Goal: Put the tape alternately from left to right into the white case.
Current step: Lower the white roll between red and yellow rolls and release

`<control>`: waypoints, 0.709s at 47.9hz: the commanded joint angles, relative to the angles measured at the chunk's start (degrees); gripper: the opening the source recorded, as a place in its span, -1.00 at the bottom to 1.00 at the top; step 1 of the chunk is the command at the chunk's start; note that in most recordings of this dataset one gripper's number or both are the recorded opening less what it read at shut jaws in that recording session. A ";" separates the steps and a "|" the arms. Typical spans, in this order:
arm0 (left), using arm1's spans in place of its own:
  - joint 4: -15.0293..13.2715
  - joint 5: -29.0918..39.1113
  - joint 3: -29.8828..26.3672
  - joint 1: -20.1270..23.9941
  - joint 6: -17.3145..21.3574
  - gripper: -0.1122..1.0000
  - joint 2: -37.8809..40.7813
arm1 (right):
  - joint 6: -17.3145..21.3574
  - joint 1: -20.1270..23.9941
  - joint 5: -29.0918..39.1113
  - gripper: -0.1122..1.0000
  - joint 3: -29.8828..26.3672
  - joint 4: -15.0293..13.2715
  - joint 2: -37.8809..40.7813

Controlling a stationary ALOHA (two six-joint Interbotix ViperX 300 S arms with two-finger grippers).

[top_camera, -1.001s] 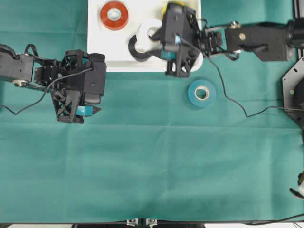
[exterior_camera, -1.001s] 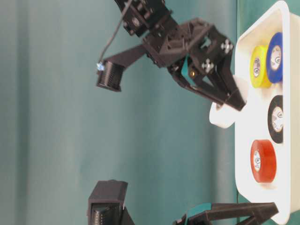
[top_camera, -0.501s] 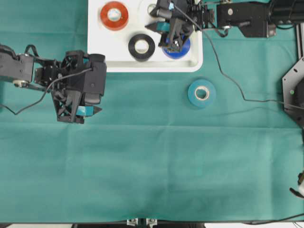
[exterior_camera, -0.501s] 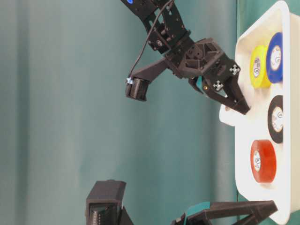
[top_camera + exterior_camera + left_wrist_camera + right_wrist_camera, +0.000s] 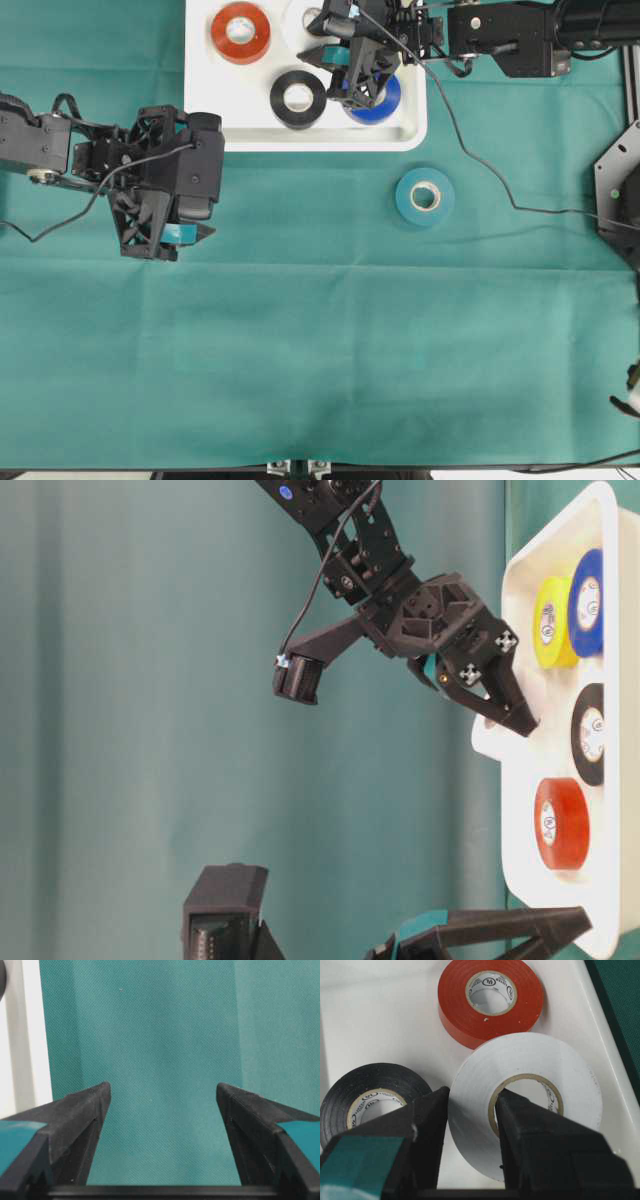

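The right gripper [image 5: 472,1125] is pinching the wall of a white roll of vinyl tape [image 5: 530,1095], 1 finger outside and 1 inside the core, and is holding it low over the wide shallow white plastic case [image 5: 250,135] at the far edge of the green cloth-covered surface [image 5: 320,340]. In the case are lying a red tape roll [image 5: 240,30], a black tape roll [image 5: 298,98], a blue tape roll [image 5: 385,105] and a yellow tape roll [image 5: 549,622]. 1 teal tape roll [image 5: 425,196] is waiting on the cloth, just outside the case. The left gripper [image 5: 162,1105] is hovering with its fingers spread wide, holding nothing.

Risks, as judged: the white roll is sitting close to the red and black rolls, so a release here could leave it leaning on either; a thin wall grip could let it tilt; the inner finger could drag the roll on withdrawal.
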 commanded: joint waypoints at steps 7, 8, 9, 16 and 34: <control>-0.18 -0.26 -0.88 -0.18 -0.09 0.79 -0.79 | 0.00 -0.18 -0.62 -0.20 -1.49 -0.62 -1.05; -0.09 -0.26 -0.88 -0.18 -0.09 0.79 -0.79 | 0.00 -0.18 -0.44 -0.20 -1.58 -0.70 -1.05; -0.18 -0.26 -0.88 -0.18 -0.09 0.78 -0.88 | 0.00 -0.18 -0.35 -0.20 -1.67 -0.62 -0.97; -0.09 -0.35 -0.88 -0.18 -0.09 0.79 -0.79 | 0.00 -0.18 -0.18 0.19 -1.93 -0.62 -1.05; -0.18 -1.67 -0.88 -0.26 -0.09 0.78 -0.70 | 0.00 -0.18 -0.09 0.70 -0.79 -0.62 -3.34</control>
